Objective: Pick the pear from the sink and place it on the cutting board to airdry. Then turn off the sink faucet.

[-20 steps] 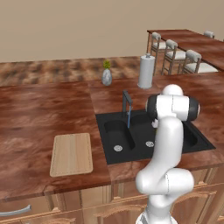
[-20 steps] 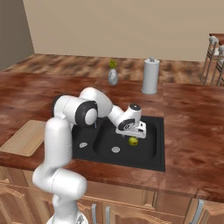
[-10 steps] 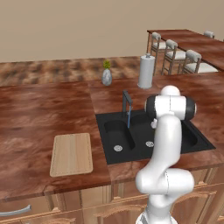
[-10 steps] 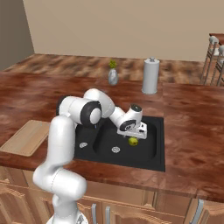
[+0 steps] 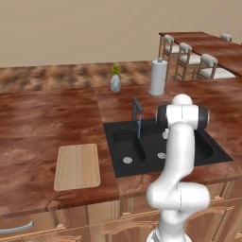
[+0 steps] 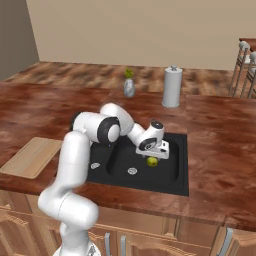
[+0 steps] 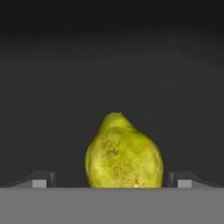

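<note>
The yellow-green pear (image 6: 152,161) lies on the floor of the wide basin of the black sink (image 6: 170,172). My gripper (image 6: 152,154) hangs right over it. In the hand view the pear (image 7: 124,153) stands between my fingertips (image 7: 41,179), which are spread wide, with a gap showing on the left side. The gripper (image 7: 113,181) is open. The dark faucet (image 5: 137,112) stands behind the sink (image 5: 208,151) with a thin blue stream (image 5: 139,128) running into the narrow basin. The tan cutting board (image 5: 77,166) lies bare on the counter left of the sink; it is the board (image 6: 32,156) at the left edge in the right base view.
A grey vase with a yellow flower (image 5: 115,82) and a paper towel roll (image 5: 158,77) stand on the counter behind the sink. Chairs (image 5: 189,59) line a table at the far right. My own arm spans the sink from the front.
The hand has sunk a little closer to the pear, and the elbow has shifted slightly toward the sink. The pear has not moved.
</note>
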Controlling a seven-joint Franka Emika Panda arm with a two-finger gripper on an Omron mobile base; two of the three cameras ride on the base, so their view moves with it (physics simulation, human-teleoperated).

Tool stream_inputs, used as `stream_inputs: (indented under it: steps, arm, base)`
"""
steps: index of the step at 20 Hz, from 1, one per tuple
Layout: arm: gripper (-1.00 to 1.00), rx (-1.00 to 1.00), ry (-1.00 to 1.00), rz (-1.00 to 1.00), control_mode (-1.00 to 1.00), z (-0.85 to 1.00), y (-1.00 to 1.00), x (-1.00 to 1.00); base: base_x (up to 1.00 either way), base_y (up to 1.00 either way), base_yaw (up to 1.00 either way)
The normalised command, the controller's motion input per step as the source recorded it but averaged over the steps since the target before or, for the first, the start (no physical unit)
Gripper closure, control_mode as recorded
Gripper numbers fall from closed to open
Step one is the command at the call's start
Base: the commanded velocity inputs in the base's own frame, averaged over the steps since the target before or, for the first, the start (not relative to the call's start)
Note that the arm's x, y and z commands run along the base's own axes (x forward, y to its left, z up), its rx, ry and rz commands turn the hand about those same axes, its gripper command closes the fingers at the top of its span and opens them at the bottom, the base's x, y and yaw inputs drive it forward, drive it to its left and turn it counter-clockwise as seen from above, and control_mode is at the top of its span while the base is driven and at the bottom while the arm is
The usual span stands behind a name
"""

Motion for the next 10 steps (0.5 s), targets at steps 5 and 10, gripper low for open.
stream_inputs:
  steps: [5, 10]
  arm:
    - [-1.00, 0.00, 0.00, 0.00, -1.00, -0.14, -0.05, 0.12]
    - [-1.00, 0.00, 0.01, 0.00, -1.00, -0.13, -0.04, 0.10]
  base:
    - [0.00, 0.00, 0.00]
    - [0.00, 0.00, 0.00]
